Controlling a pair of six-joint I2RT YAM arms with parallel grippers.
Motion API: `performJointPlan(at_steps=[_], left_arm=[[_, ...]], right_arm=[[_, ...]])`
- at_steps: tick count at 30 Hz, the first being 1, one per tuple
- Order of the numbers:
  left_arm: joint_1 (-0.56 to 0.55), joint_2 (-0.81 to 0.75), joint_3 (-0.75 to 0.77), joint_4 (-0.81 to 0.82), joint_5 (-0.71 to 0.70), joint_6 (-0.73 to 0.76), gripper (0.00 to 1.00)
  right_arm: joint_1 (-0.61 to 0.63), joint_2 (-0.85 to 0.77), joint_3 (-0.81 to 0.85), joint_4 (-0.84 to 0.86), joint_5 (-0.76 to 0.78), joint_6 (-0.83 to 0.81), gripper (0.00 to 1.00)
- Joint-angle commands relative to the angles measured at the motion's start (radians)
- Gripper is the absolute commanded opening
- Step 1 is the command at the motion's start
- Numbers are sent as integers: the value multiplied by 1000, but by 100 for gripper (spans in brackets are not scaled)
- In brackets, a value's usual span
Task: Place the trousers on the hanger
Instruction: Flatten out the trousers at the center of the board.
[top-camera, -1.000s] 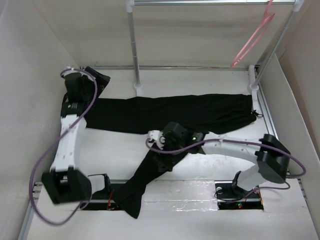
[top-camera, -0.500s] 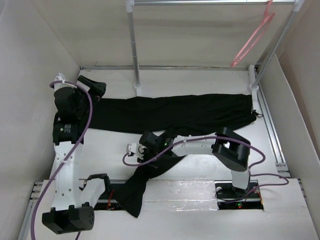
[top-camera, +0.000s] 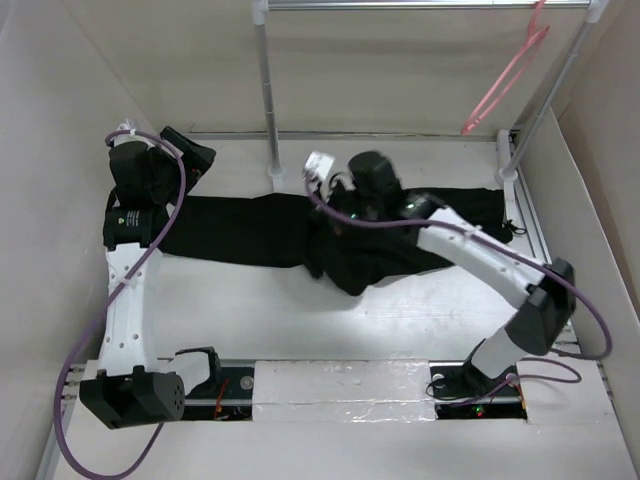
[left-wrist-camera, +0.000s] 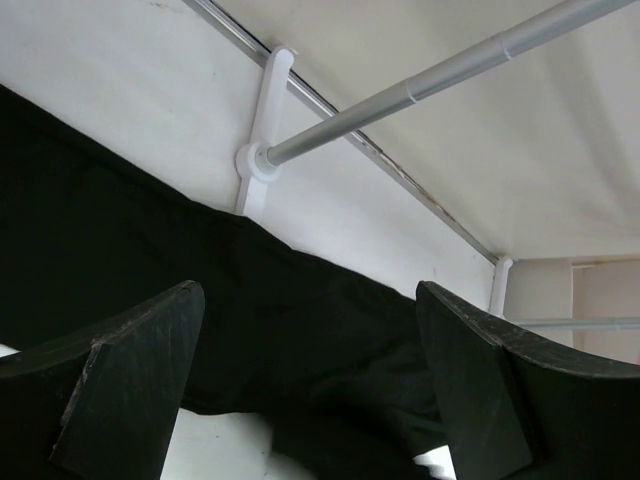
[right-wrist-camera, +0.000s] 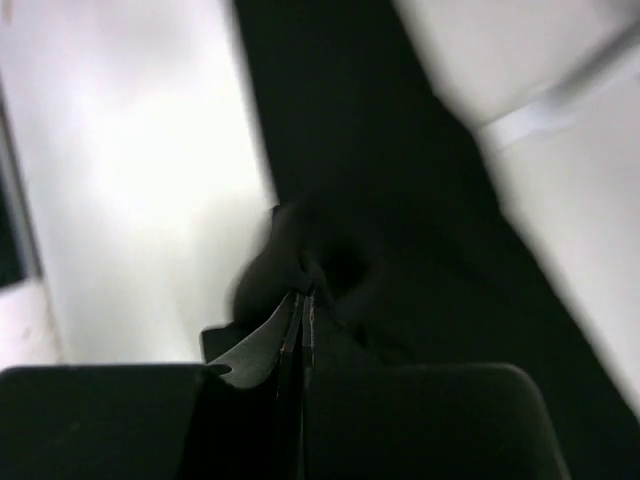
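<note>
Colours: plain black soft-cloth trousers (top-camera: 240, 228), unpatterned; thin pale-pink looped hanger (top-camera: 505, 80) beyond black right pincer (right-wrist-camera: 301, 305); silver-grey metal rack pole (top-camera: 266, 90); purple cables (top-camera: 64, 385).

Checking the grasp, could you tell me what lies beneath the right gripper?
Bunched black trousers, pinched in the shut right gripper; the white table beneath that bunch is covered by cloth.

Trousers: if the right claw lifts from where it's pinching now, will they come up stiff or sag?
Likely floppy: the trousers are bunched into folds at the right claw, so the free legs should sag and trail. Probably light for their size: thin cloth lying flat on the table. They may drag along it rather than lift clear.
</note>
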Motion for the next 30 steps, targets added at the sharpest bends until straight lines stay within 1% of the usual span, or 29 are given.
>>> performJointPlan(at_steps=[1,2,3,5,7,8,10,11,13,14,15,16,17,18,19,20,21,23,24,25,26,27,28,29,30], left_arm=[[3,-6,74,-29,15,34,84],[3,-12,76,-37,2,40,84],[3,-21,71,-59,-23,50,84],[3,-25,63,-70,-30,63,83],[3,-26,57,-118,-59,81,83],[3,-28,56,-136,-74,106,83],[3,-32,44,-181,-119,132,83],[3,-34,36,-195,-126,146,83],[3,-38,7,-230,-133,175,82],[3,-52,-42,-238,-134,184,82],[3,-61,-73,-242,-136,187,81],[3,-90,-140,-242,-139,192,80],[3,-107,-174,-238,-139,192,79],[3,-121,-205,-221,-116,195,77],[3,-144,-264,-209,-85,212,75],[3,-153,-285,-199,-47,219,70],[-20,-163,-303,-173,11,227,69],[-60,-184,-335,-150,21,242,69],[-115,-187,-340,-132,13,250,69],[-145,-174,-342,-126,2,250,69],[-178,-163,-342,-118,-7,249,70],[-214,-149,-339,-101,-37,248,70],[-321,-109,-331,-98,-66,241,69],[-391,-82,-322,-94,-108,230,70],[-469,-49,-311,-100,-222,198,70]], right_arm=[[-49,-106,79,-42,-13,16,0],[-49,-117,71,-49,-12,20,0],[-5,-147,35,-68,20,30,0],[18,-155,-33,-69,27,42,0],[90,-171,-116,-73,54,60,0],[112,-177,-203,-75,70,86,0],[144,-192,-306,-46,94,126,0],[153,-209,-405,-29,91,172,0],[153,-212,-479,5,62,200,0],[153,-221,-501,1,71,209,0],[164,-229,-528,-13,109,211,11],[164,-238,-536,-19,117,206,22],[164,-246,-539,-27,119,188,35],[164,-255,-532,-51,131,178,57],[164,-261,-527,-64,148,174,64],[164,-272,-521,-78,160,169,70],[152,-310,-521,-87,180,165,78],[117,-353,-515,-99,191,168,81],[97,-379,-510,-110,179,165,81],[47,-425,-495,-119,179,162,81],[17,-447,-489,-131,183,162,78],[-15,-468,-484,-144,186,157,52],[-88,-511,-481,-147,183,152,34],[-130,-531,-484,-154,174,154,20],[-170,-548,-487,-154,151,152,0]])
